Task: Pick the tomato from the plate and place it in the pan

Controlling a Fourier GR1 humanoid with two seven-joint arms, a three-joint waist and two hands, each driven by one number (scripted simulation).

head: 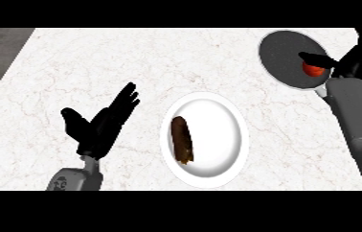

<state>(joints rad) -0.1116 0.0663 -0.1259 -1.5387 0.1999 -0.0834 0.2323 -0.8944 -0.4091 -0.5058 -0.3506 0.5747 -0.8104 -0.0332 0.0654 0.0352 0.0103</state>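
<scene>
Head view: right hand [338, 63] holds tomato [313, 70] over pan [286, 58].

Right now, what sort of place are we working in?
Likely a kitchen counter: a white marbled worktop, a dark pan at the far right, and a white plate holding a brown food item.

Open counter [212, 53] across the top middle, between the plate [230, 125] and the pan [283, 53]; that lane is free. Plate sits centre-low, a brown oblong item [182, 140] lying on its left half; right half bare. Left hand [102, 123] rests open left of the plate, just beside its rim, narrowing that gap. Right hand [343, 63] and forearm occupy the right edge, over the pan's right side with the tomato [313, 70]. Pan's left half unobstructed.
</scene>
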